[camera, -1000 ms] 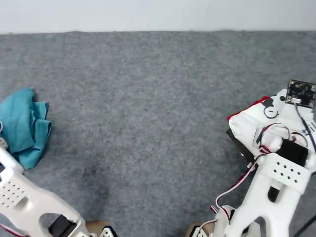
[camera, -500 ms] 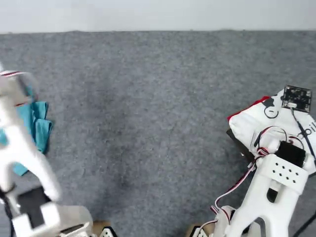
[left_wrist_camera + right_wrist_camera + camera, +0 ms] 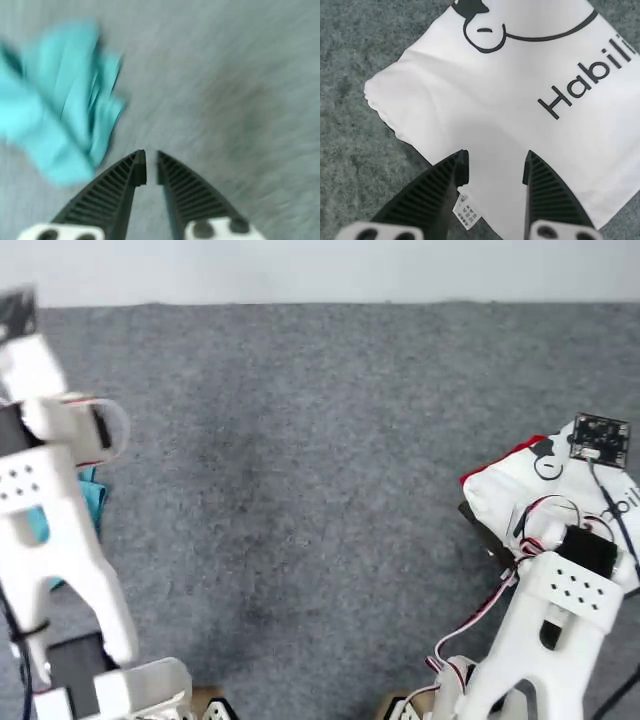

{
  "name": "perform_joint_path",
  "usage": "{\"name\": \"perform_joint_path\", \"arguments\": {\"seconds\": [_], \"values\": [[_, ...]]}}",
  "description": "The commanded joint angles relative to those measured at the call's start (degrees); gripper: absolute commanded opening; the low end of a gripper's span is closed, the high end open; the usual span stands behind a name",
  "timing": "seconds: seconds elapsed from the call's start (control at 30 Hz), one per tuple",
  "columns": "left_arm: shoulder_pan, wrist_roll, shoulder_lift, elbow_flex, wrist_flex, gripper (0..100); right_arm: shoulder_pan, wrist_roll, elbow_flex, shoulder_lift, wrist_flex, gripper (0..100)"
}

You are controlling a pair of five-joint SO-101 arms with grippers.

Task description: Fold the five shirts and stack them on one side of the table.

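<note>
The crumpled teal shirt [image 3: 60,120] lies just ahead of the near-shut, empty left claw [image 3: 151,167], which should open wide before pinching a hem, while the half-open, empty right claw [image 3: 492,167] hangs over the folded white shirt [image 3: 520,90].

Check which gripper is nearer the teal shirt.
Left. The left gripper hangs just beside the crumpled teal shirt. The right gripper is on the opposite side, above the white shirt.
</note>
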Motion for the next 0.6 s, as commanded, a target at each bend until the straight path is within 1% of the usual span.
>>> {"name": "perform_joint_path", "arguments": {"seconds": [0.0,0.1,0.23,0.33,0.57], "values": [[-9.49,-4.40,4.92,5.93,-4.84,18,0.48,0.18,-0.35,-1.45,0.31,18.6],[-16.09,-5.45,9.23,6.64,-9.93,20,0.48,0.18,-0.35,-1.45,0.48,18.6],[-20.22,-5.71,11.96,6.64,-13.10,20,0.40,0.26,1.05,-1.45,0.04,18.6],[-21.45,-5.71,13.54,6.90,-15.38,20,0.40,0.26,1.14,-1.45,0.04,18.6],[-21.27,-5.71,19.34,6.90,-21.19,20,0.40,0.26,1.14,-1.45,0.04,18.6]]}}
